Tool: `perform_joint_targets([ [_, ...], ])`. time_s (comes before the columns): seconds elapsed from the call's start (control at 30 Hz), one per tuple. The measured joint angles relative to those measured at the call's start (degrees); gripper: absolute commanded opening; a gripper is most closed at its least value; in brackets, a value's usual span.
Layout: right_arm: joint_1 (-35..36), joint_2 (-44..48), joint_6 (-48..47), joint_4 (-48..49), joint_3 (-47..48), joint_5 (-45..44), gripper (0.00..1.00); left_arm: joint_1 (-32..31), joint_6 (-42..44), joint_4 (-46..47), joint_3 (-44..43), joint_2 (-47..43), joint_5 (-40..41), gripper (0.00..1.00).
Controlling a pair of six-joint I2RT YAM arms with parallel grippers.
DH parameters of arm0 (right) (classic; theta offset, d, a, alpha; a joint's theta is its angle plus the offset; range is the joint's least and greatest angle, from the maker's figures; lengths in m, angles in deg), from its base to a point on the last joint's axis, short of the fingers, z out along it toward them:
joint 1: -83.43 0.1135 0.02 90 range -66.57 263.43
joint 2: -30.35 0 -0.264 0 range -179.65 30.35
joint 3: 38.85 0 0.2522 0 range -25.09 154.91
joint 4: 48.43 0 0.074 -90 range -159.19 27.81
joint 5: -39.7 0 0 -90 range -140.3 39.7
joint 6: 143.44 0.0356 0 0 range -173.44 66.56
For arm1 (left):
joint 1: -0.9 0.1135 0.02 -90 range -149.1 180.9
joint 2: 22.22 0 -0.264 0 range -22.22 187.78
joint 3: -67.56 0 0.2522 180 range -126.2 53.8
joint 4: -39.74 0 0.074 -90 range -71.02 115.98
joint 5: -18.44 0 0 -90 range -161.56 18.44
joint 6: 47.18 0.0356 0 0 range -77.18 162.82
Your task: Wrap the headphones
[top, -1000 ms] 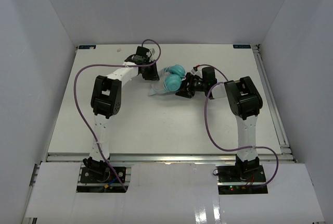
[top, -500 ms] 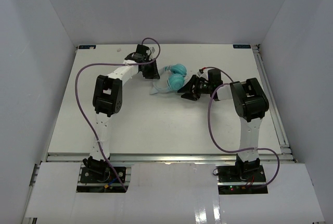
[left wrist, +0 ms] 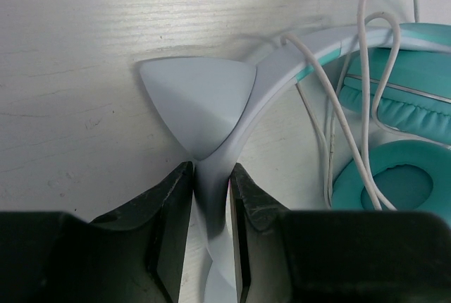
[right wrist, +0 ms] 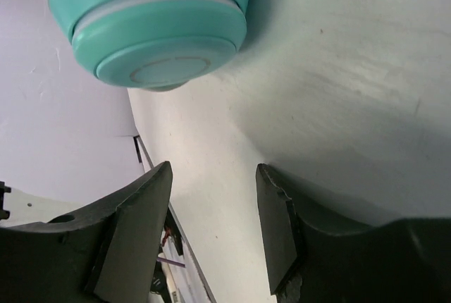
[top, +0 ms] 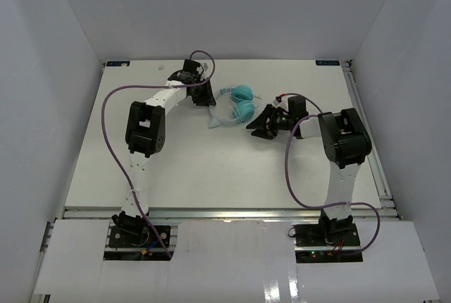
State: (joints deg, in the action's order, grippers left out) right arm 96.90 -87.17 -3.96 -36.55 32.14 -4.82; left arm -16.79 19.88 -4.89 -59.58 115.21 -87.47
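The left gripper (left wrist: pixel 210 180) has its jaws clamped on the pale-blue headband (left wrist: pixel 278 81) of the small teal over-ear headphones (left wrist: pixel 405 116), whose round ear cup (right wrist: pixel 151 14) sits beyond the spread, empty jaws of the right gripper (right wrist: pixel 213 176).

table (top: pixel 211 169): white, matte, faintly scuffed | walls (top: pixel 225 7): plain pale grey, on three sides | rail (top: pixel 225 213): aluminium, along near edge | light: soft, even

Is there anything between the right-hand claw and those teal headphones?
Nothing: only bare table separates the right gripper from the headphones, as the right wrist view shows.
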Motion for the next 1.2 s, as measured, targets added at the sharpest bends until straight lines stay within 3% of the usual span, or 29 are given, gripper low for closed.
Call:
perform_joint_targets([
  [0.2, -1.0, 3.6, -3.4, -3.2, -2.6, -0.1, 0.58, 0.0, -0.8, 0.5, -0.1, -0.1, -0.8, 0.64],
  [0.4, -2.5, 8.7, -8.3, -7.1, -4.7, 0.0, 0.58, 0.0, -0.2, 1.0, 1.4, -1.5, -0.7, 0.67],
  [0.73, -3.4, 17.7, -25.7, -21.3, -4.8, -1.7, 0.6, 0.0, 2.4, 0.3, 9.7, -11.7, 0.1, 0.71],
  [0.83, -3.4, 20.1, -33.4, -27.3, -4.1, -3.4, 0.62, 0.0, 3.7, 1.2, 14.2, -18.8, 0.1, 0.8],
  [0.87, -3.4, 21.0, -35.8, -29.1, -3.9, -4.2, 0.62, 0.0, 4.1, 1.9, 16.1, -21.7, 0.2, 0.93],
  [0.9, -3.4, 22.1, -38.8, -30.6, -3.9, -5.4, 0.63, 0.0, 4.5, 3.8, 18.8, -25.0, 0.1, 0.97],
  [1.03, -3.4, 31.0, -50.2, -35.6, -4.0, -11.1, 0.67, 0.0, 5.6, 11.9, 32.8, -41.5, -0.4, 0.98],
  [1.2, -3.4, 47.4, -60.0, -37.7, -5.4, -15.2, 0.84, 0.0, 4.4, 23.0, 55.8, -68.6, -2.7, 0.98],
])
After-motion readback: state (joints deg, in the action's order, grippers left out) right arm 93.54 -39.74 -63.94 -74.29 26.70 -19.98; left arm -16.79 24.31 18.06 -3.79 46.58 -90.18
